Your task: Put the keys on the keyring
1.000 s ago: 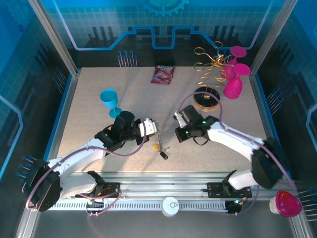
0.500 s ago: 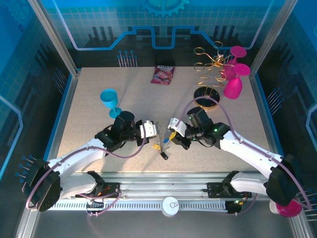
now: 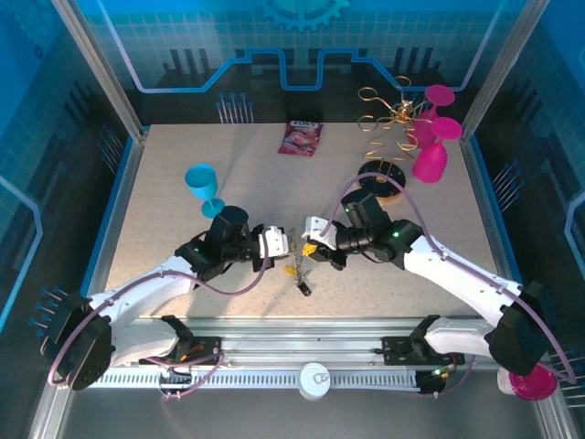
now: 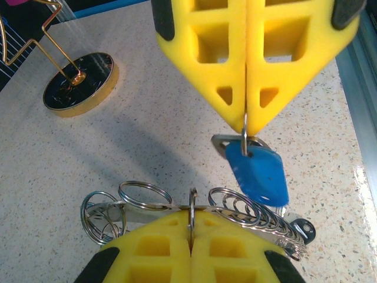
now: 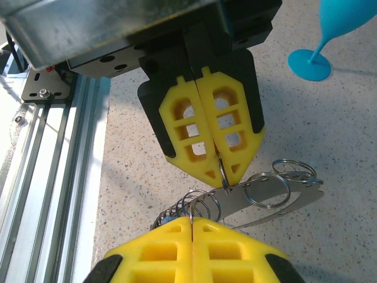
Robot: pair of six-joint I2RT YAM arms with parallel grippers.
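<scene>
Near the front middle of the desk (image 3: 238,174), left tool (image 3: 287,247) and right tool (image 3: 307,251) tip to tip, almost touching; keyring (image 3: 295,265) strung between them, over the speckled top.

Seen from the left wrist: left tool (image 4: 191,219) at the bottom edge, yellow fingers (image 4: 177,227) pressed flat together, nipping one upright ring of the keyring (image 4: 147,207); a flat silvery strip with several wire rings threaded along it, a tight coil of them at its right end; right tool (image 4: 245,131) reaching down from the top, likewise closed, pinching a thin wire loop at its tips; blue key (image 4: 257,174) hanging from that loop, just below the tips and just above the coil; black key (image 4: 303,229) peeping out beyond the coil.

Seen from the right wrist: right tool (image 5: 191,221) at the bottom, shut tight on a fine wire rising into the coil; left tool (image 5: 222,175) opposite, clamped on a ring at the strip of the keyring (image 5: 277,197); a sliver of blue at the coil's lower left.

Seen from above: black key (image 3: 303,288) lowest of the bunch, below the dangling rings; touching the desk or not, impossible to tell.

Elsewhere on the desk: blue goblet (image 3: 203,186) upright behind the left arm; packet (image 3: 301,137) at the far edge; gold rack (image 3: 386,114) at the far right, pink goblets (image 3: 430,157) just beside it.
</scene>
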